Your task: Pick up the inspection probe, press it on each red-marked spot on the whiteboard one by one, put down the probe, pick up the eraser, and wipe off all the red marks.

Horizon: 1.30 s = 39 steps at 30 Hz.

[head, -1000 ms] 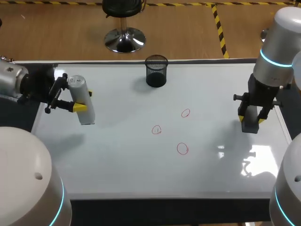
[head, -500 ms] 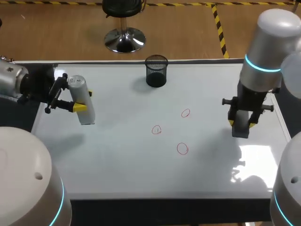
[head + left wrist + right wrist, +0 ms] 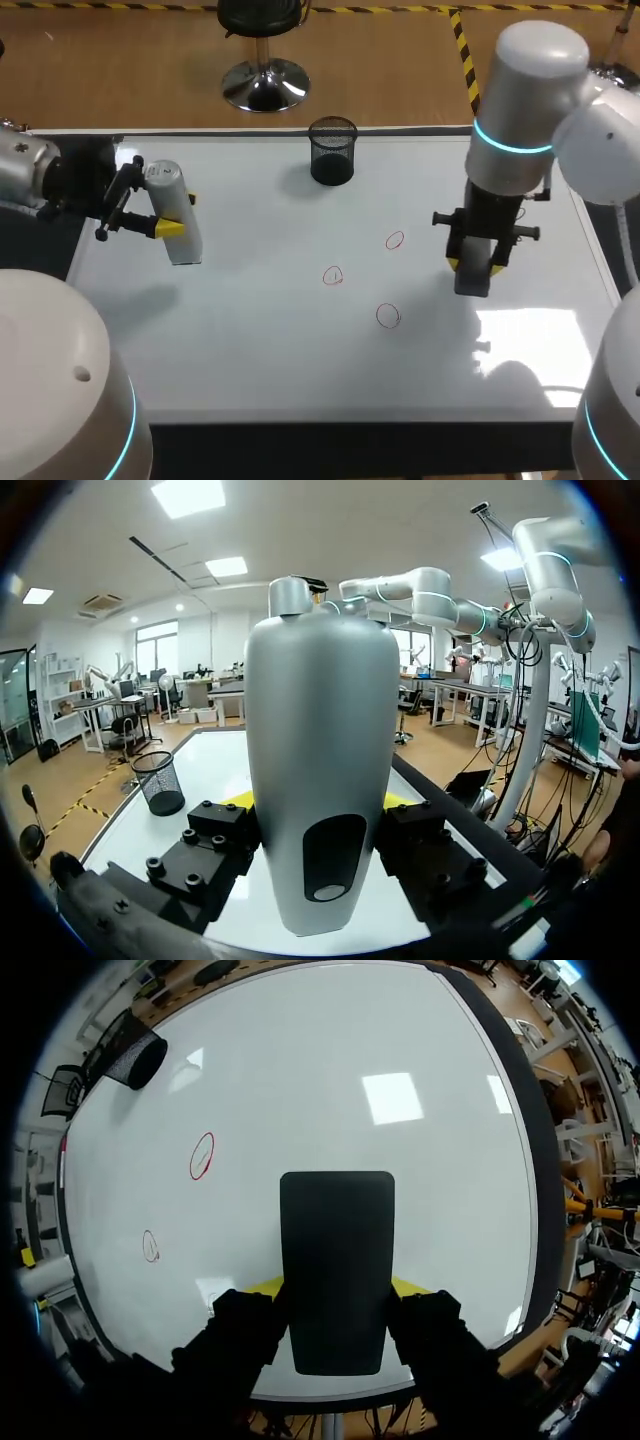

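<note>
The eraser [image 3: 472, 278] is clamped in the right fingers [image 3: 410, 1286], its long axis pointing down at the whiteboard [image 3: 260, 340]. The red marks [image 3: 388, 316] lie just to its left, so the right arm is nearer. The probe [image 3: 175, 210] is clamped in the left fingers [image 3: 168, 228], well apart at the tabletop's left edge.

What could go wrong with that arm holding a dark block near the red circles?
The flat black eraser in the right hand may stop short of the farthest red circle. A wide wipe might knock the black mesh cup. The silver probe in the left hand could slip onto the whiteboard.
</note>
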Available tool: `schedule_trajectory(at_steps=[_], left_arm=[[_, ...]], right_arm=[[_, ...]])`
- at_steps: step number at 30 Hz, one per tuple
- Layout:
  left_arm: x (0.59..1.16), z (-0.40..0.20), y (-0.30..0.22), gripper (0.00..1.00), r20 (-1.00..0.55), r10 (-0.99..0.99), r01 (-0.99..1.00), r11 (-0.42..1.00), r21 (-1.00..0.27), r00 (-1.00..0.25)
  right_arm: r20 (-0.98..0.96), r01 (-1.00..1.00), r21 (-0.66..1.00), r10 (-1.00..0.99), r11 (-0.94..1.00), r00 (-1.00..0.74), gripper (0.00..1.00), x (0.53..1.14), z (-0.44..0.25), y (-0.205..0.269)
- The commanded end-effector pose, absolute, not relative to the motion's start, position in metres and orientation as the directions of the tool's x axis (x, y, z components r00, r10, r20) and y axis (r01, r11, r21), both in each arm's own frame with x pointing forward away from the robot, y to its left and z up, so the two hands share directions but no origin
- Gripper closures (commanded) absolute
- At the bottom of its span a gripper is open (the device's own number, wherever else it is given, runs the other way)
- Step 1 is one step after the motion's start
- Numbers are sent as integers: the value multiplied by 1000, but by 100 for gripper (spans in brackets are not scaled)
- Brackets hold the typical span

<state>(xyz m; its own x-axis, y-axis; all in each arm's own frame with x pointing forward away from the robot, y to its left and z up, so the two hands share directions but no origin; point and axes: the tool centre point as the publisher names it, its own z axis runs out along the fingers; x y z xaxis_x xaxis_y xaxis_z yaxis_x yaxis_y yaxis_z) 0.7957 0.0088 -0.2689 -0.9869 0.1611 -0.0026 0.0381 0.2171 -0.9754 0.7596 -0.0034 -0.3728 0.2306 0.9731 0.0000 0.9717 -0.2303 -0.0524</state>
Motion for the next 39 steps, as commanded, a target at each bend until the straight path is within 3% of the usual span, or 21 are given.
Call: schedule_trajectory(at_steps=[1,39], left_arm=[[794,-268,9,100,-6,160,41,216,-975,-987],[794,-268,9,100,-6,160,41,216,-975,-987]], right_arm=[[-26,972,-63,974,-225,224,100,765,-377,16],[3,989,-23,990,-144,144,100,735,-357,150]])
